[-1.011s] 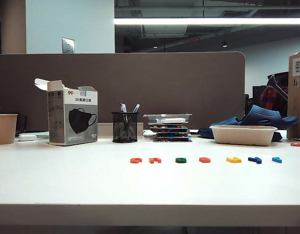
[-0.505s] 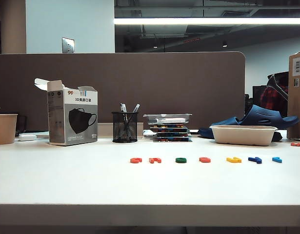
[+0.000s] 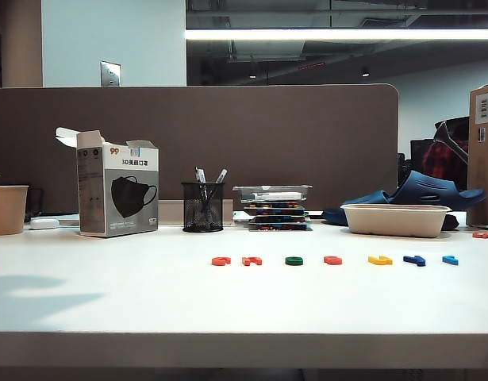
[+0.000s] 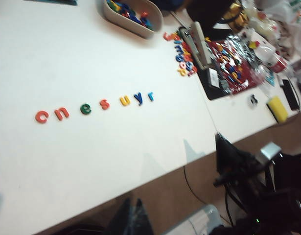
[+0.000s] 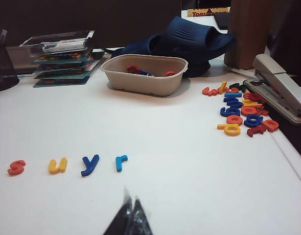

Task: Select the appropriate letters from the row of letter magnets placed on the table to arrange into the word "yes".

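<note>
The row of letter magnets lies on the white table (image 3: pixel 228 309). From the left it reads red "c" (image 4: pixel 41 116), red "n" (image 4: pixel 61 113), green "e" (image 3: pixel 293 260), red "s" (image 3: pixel 332 259), yellow "u" (image 3: pixel 380 259), dark blue "y" (image 3: pixel 415 259), light blue "r" (image 3: pixel 450 259). My left gripper (image 4: pixel 132 199) is shut and empty, off the table's front edge, far from the row. My right gripper (image 5: pixel 131 196) is shut and empty above bare table, short of the "y" (image 5: pixel 90 165) and "r" (image 5: pixel 121 162). Neither gripper shows in the exterior view.
Along the back stand a paper cup (image 3: pixel 7 209), a mask box (image 3: pixel 117 190), a mesh pen holder (image 3: pixel 202 208), stacked cases (image 3: pixel 274 208) and a beige tray (image 3: pixel 396 220) of letters. A loose pile of letters (image 5: pixel 241 110), a stapler (image 5: pixel 280 93) and blue slippers (image 5: pixel 189 36) lie at the right.
A soft shadow has appeared on the table's front left in the exterior view. The letters have not moved.
</note>
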Tool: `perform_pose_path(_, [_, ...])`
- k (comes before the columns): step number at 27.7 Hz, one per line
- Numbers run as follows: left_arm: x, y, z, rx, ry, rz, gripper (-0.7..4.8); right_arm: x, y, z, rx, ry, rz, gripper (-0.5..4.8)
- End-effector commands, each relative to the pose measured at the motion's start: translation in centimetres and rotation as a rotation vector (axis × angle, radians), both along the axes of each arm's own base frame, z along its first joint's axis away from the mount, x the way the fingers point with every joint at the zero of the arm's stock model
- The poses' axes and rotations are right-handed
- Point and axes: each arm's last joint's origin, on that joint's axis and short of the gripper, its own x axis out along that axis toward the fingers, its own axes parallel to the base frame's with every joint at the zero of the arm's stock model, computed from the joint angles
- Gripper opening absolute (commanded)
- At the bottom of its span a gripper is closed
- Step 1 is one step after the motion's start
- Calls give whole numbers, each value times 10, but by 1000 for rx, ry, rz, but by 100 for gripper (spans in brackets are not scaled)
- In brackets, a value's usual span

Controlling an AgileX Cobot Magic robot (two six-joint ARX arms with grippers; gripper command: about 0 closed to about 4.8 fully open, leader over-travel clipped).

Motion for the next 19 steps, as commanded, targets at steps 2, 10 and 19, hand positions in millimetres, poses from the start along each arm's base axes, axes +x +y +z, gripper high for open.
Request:
perform_pose_path(2, [11, -19, -4, 2, 14, 54, -5, 0, 0, 0, -3, -17, 0, -1])
perform_pose_path(10, [29, -41, -15, 39, 41, 156, -5, 0, 0, 0, -3, -17, 0, -1])
perform_pose_path(19, [40, -47, -22, 91, 23, 229, -5, 0, 0, 0, -3, -16, 0, -1])
